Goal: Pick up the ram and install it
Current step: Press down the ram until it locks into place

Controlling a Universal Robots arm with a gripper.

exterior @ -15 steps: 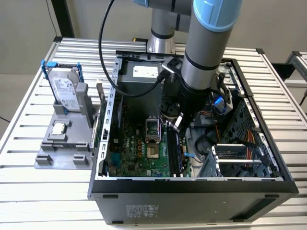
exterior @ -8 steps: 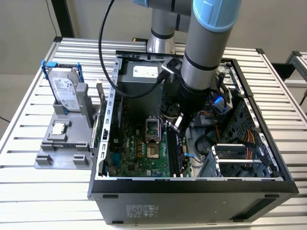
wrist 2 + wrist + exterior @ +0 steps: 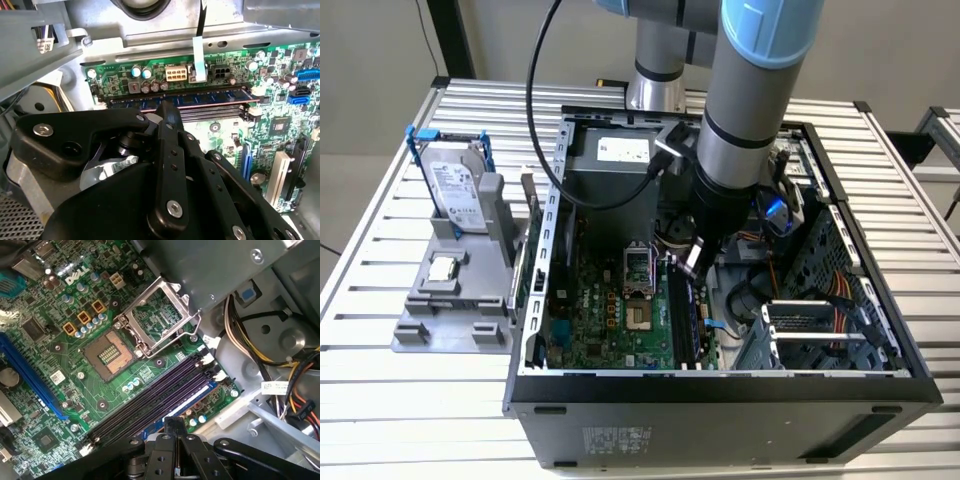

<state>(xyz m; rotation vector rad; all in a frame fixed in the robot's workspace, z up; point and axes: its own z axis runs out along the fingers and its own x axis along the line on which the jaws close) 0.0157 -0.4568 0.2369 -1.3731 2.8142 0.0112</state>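
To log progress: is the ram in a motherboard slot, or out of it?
In. The ram stands on edge in a slot, with the gripper right at it.

Tool [image 3: 167, 111] tip atop slotted ram [image 3: 200, 96]

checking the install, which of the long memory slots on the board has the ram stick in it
The outermost slot, at the board's edge furthest from the processor socket. The ram stands in it, under the gripper; the other slots are bare.
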